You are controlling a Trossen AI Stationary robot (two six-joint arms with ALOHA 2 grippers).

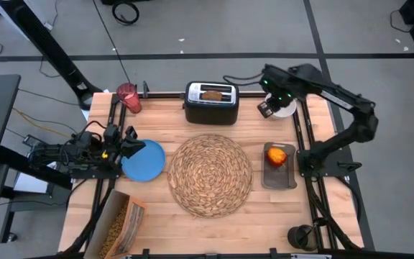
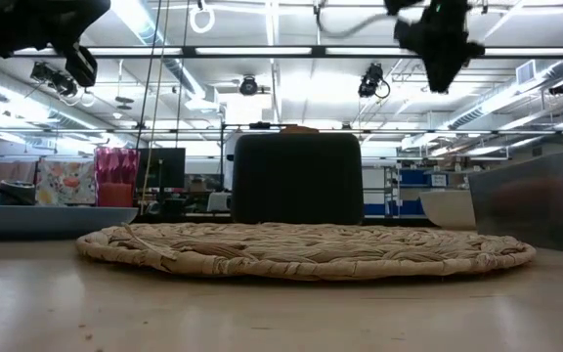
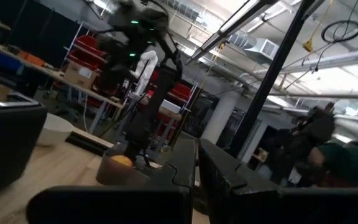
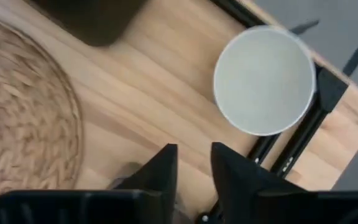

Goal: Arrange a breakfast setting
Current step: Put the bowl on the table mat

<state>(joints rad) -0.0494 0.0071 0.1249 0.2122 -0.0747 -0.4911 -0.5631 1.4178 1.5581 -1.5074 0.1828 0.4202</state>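
1. Nowhere on the table does any readable brand, label or writing show; the black toaster [image 1: 210, 103] at the far edge carries the toast slice [image 1: 212, 93] in its slot, with no lettering legible on it.
2. The table [image 1: 171, 223] is pale wooden planking inside a black frame, and the low view looks past it into a bright workshop hall with ceiling lights and shelving.
3. The large round woven straw placemat [image 1: 210, 175] lies in the middle of the table with nothing on it.
4. The small blue plate [image 1: 143, 160] lies just beside the mat on its left, at the left gripper [image 1: 129, 142], whose fingers stand slightly apart with nothing between them.
5. The right gripper [image 4: 192, 163] hovers above the far right corner near the white bowl [image 4: 264, 79], its fingers a little apart and empty.
6. The orange-yellow fruit [image 1: 277, 154] sits in a grey tray [image 1: 279, 177] right of the mat.
7. The translucent pink-red cup [image 1: 129, 97] stands at the far left corner.
8. A wooden box [image 1: 118, 223] lies at the near left edge, and bare planks stay free along the near edge in front of the mat.
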